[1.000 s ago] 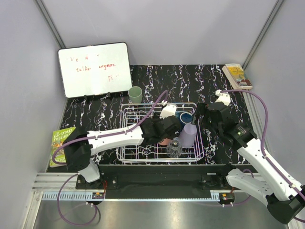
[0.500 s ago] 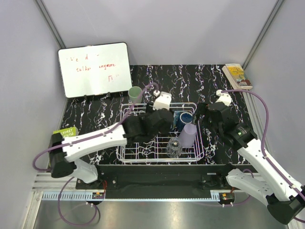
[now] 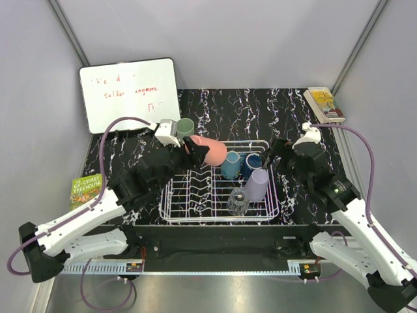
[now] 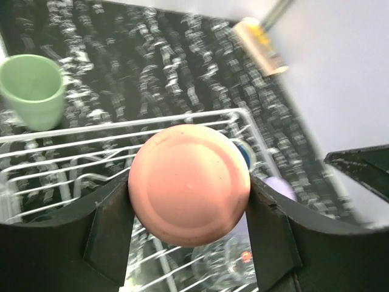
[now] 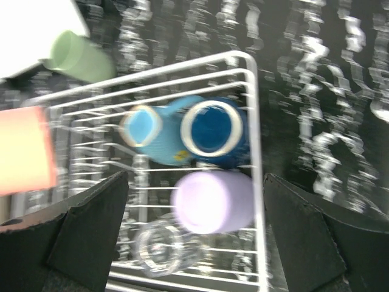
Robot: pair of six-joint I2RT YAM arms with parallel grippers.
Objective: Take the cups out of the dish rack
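Observation:
My left gripper [image 3: 195, 149] is shut on the salmon pink cup [image 3: 210, 149] and holds it above the back left of the white wire dish rack [image 3: 171, 193]; its base [image 4: 189, 184] fills the left wrist view between the fingers. In the rack sit the teal cup [image 3: 230, 165], dark blue cup [image 3: 252, 163], lavender cup [image 3: 256, 185] and clear glass [image 3: 238, 203]. The pale green cup [image 3: 185, 128] stands on the table behind the rack. My right gripper [image 3: 281, 163] is open beside the rack's right end; its view shows the lavender cup [image 5: 213, 201] between the wide fingers.
A whiteboard [image 3: 130, 95] leans at the back left. A green book [image 3: 85, 189] lies at the left edge and a yellow book [image 3: 324, 104] at the back right corner. Grey walls enclose the black marbled table [image 3: 241, 111].
My left gripper has lifted the salmon pink cup out of the rack and carried it up and back to the left. The right arm has shifted slightly.

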